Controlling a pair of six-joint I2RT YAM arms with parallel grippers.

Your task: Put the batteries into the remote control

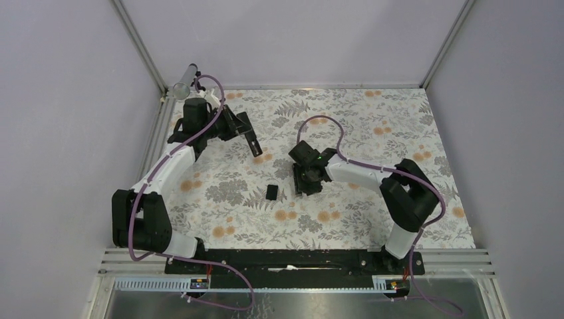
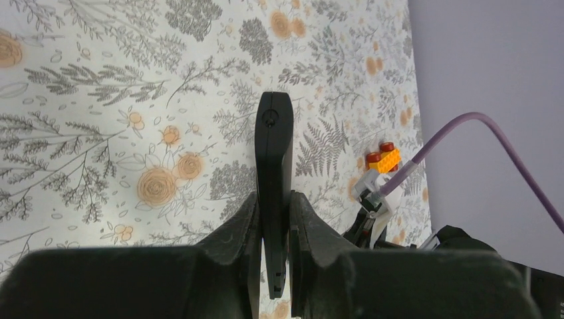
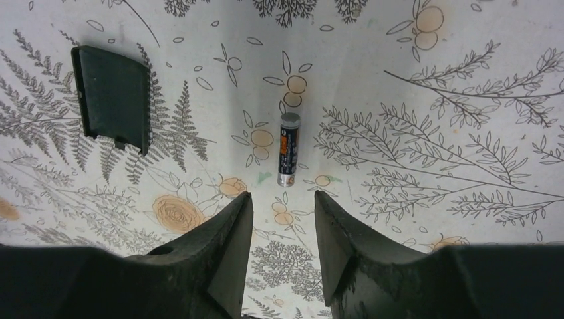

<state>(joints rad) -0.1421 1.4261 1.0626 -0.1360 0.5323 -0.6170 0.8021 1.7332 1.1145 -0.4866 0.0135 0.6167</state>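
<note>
Left gripper [image 2: 274, 226] clamps the remote [image 2: 274, 146] ready for loading; right gripper [image 3: 282, 212], fingers spread and empty, faces a battery [image 3: 288, 149] just ahead.

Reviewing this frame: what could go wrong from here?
1. The battery lies loose on the table just ahead of the open right gripper. Being round, it may roll or squirt away as the gripper closes.
2. The left gripper pinches the remote control near its middle, with both ends sticking out. Pushing a battery in could twist it or make it slip.
</note>
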